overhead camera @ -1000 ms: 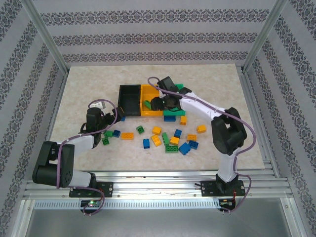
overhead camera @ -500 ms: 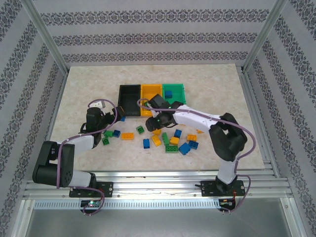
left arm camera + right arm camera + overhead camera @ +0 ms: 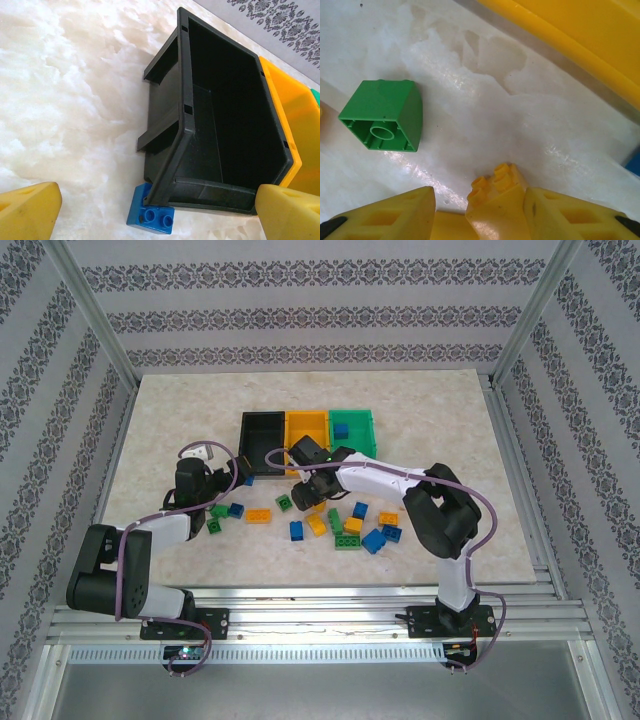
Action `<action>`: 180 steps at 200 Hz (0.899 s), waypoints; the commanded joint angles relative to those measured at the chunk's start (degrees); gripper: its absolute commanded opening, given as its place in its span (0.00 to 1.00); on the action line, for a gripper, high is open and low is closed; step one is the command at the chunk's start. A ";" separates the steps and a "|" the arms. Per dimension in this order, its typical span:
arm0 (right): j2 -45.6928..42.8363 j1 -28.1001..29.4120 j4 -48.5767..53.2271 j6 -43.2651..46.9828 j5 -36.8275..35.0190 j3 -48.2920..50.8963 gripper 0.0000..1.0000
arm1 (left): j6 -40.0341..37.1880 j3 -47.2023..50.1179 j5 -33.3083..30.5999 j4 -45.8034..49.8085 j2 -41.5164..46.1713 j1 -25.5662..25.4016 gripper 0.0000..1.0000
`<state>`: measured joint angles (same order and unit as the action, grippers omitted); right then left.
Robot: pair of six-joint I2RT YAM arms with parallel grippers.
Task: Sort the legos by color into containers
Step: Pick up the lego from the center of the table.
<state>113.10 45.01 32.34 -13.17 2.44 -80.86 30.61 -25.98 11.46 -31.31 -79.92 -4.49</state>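
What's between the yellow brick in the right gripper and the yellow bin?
Nothing visible. Bare table runs from the yellow brick in the right gripper to the yellow bin; the green brick lies aside.

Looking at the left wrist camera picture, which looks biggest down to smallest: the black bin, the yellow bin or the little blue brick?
1. black bin, by far the largest.
2. yellow-orange bin, cut off by the frame edge, so only a strip shows.
3. blue brick, smallest, though nearest the camera.
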 commanded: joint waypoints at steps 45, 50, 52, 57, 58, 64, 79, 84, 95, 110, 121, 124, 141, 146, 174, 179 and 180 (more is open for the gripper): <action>2.01 0.42 2.34 0.03 1.05 2.03 0.55 | -1.01 1.57 -2.81 -0.51 3.29 0.20 0.99; 1.87 0.58 2.42 0.07 0.63 2.01 0.56 | -0.95 1.65 -2.91 -0.57 3.36 0.20 0.99; 1.69 0.53 2.52 0.07 0.46 2.02 0.57 | -0.83 1.75 -2.91 -0.65 3.30 0.19 0.99; 1.31 0.68 2.56 0.10 -0.10 2.17 0.58 | -0.73 1.79 -2.80 -0.93 3.26 0.19 1.00; 1.19 0.64 2.56 0.13 -0.22 2.19 0.59 | -0.69 1.84 -2.74 -0.94 3.36 0.19 1.00; 0.81 0.56 2.61 0.16 -1.01 2.35 0.60 | -0.63 1.89 -2.32 -1.14 3.45 0.19 0.99; -0.34 0.22 2.79 0.08 -1.95 2.11 0.60 | -0.72 1.86 -2.03 -1.03 3.84 0.18 0.99; -0.57 0.16 3.21 0.02 -1.77 1.64 0.60 | -0.73 1.97 -2.28 -1.04 3.95 0.18 0.99; -1.22 0.17 4.45 -0.10 -1.67 0.24 0.60 | -0.43 2.24 -2.80 -1.27 3.85 0.19 0.99; -2.63 0.56 4.74 -0.27 -2.42 -0.56 0.60 | -0.29 2.42 -2.15 -1.99 3.63 0.18 0.99; -3.52 0.35 4.76 -0.54 -2.95 -0.70 0.60 | -0.46 2.27 -2.03 -1.87 3.55 0.18 0.99; -3.72 0.29 4.75 -0.61 -3.18 -0.70 0.60 | -0.54 2.24 -2.09 -1.75 3.54 0.18 0.99; -4.20 -0.49 4.98 -0.66 -4.08 -0.23 0.60 | -0.29 2.34 -2.52 -1.90 3.45 0.19 0.99; -4.16 -0.77 4.89 -0.63 -4.20 0.05 0.60 | -0.21 2.33 -2.31 -2.04 3.37 0.19 0.99; -2.54 -1.60 5.04 -0.68 -3.65 1.38 0.60 | -0.21 2.33 -2.34 -1.99 3.27 0.23 0.99; -2.24 -1.46 4.95 -0.74 -3.43 1.57 0.60 | -0.04 2.41 -2.33 -2.23 3.18 0.19 0.99; -2.17 -1.40 4.90 -0.73 -3.37 1.62 0.60 | 0.01 2.41 -2.37 -2.24 3.14 0.19 0.99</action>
<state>110.72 43.97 35.42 -13.28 0.19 -80.47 30.48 -24.32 9.58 -31.51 -77.25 -4.49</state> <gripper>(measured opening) 0.601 0.994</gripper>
